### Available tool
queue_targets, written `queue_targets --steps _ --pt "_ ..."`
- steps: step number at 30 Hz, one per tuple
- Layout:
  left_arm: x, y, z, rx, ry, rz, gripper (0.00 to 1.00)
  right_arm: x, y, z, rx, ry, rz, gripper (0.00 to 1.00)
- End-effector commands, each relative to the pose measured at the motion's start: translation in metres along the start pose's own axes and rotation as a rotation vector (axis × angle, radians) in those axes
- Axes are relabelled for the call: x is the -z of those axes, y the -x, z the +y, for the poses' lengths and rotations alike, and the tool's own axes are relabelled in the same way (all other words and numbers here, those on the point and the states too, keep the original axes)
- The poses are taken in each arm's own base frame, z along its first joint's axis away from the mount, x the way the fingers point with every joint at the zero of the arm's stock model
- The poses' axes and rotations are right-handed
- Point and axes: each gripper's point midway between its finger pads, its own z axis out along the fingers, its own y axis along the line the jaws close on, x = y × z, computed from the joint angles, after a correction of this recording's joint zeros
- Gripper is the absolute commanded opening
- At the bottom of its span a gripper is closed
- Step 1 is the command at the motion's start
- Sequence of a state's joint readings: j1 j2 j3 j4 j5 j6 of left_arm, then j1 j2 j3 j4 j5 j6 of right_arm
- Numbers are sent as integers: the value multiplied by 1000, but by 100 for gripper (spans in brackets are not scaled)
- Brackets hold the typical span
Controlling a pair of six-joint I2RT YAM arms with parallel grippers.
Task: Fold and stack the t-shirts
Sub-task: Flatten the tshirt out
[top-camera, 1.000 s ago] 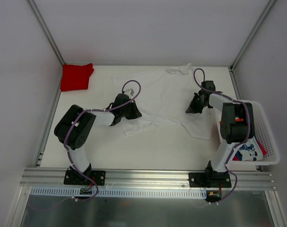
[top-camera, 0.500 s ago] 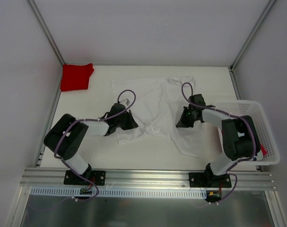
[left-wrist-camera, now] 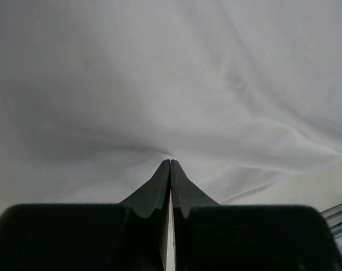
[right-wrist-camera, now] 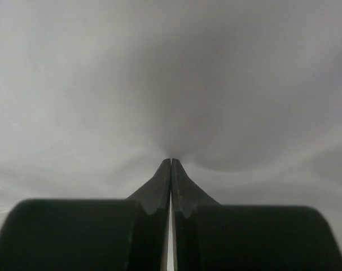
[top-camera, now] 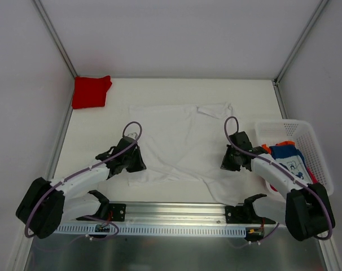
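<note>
From above, the left pincer was closed tight on the near left edge of the white t-shirt, which lay spread across the middle of the table. The right pincer was likewise closed on the shirt's near right part. Both arms lay low and folded. The left elbow sat out by the near left corner and the right elbow by the near right corner, with each forearm angled inward toward the shirt. The red t-shirt sat folded in the far left corner, well apart from the white one. The blue t-shirt lay in the white basket at the right edge; its white print was too small to read.

In the left wrist view, the left pincer had its jaws pressed together with no gap. The white t-shirt was pinched at the tips, with folds running out to the right.

In the right wrist view, the right pincer was also fully closed, and the white t-shirt was caught at the tips, puckering around them. No writing showed in either wrist view.
</note>
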State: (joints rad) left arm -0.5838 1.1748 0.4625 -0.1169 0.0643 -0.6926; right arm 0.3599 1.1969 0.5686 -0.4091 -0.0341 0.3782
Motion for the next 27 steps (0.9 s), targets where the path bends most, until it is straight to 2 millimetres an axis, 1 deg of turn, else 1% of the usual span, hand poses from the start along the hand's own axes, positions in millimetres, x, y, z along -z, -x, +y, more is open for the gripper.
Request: queue_targets --steps 1,2,6,7,10,11,12,13,14,15,16,17,18,19,20,21,22,23,25,26,27 --pt "24 -8 26 -11 112 -13 0 16 0 -23 -15 -98 -56 0" --pt "29 -7 25 -25 104 -27 0 17 -1 -23 -12 -96 -57 1" --pt "37 0 26 -37 102 -74 0 22 -4 -21 -10 -74 -51 1" --pt "39 2 25 -34 97 -84 0 24 -5 -18 -8 -53 -52 1" --pt "52 14 10 -45 34 -158 0 30 -4 -13 -3 -19 -65 1" --pt "55 16 6 -58 23 -173 0 34 0 -9 -2 1 -89 8" --pt "60 22 1 -64 7 -199 0 38 4 -6 1 15 -107 18" --pt "66 27 -4 -69 -12 -227 0 43 10 -2 10 31 -131 46" --pt "69 32 -6 -74 -14 -246 0 47 17 3 21 45 -155 61" --pt "76 42 -14 -81 -29 -274 0 50 24 8 33 58 -174 78" --pt "77 46 -15 -110 -21 -278 13 62 41 21 47 86 -217 98" --pt "79 53 -19 -126 -21 -288 32 62 49 26 80 77 -210 100" --pt "84 63 -28 -166 -26 -299 50 65 59 33 101 84 -217 99" --pt "86 67 -31 -184 -29 -307 62 67 68 40 116 90 -220 99" --pt "89 72 -35 -201 -30 -316 85 80 93 54 132 115 -261 100" --pt "94 79 -39 -212 -33 -337 91 70 93 70 146 168 -179 99" --pt "96 83 -39 -233 -28 -350 94 68 107 74 132 193 -173 99" --pt "98 85 -38 -237 -21 -364 96 62 125 90 128 239 -146 99" --pt "102 86 -38 -234 -29 -385 97 52 151 94 110 243 -141 99" --pt "102 86 -38 -231 -35 -390 97 59 177 105 124 253 -176 99" --pt "99 82 -34 -232 -29 -381 97 36 182 101 114 214 -124 99"
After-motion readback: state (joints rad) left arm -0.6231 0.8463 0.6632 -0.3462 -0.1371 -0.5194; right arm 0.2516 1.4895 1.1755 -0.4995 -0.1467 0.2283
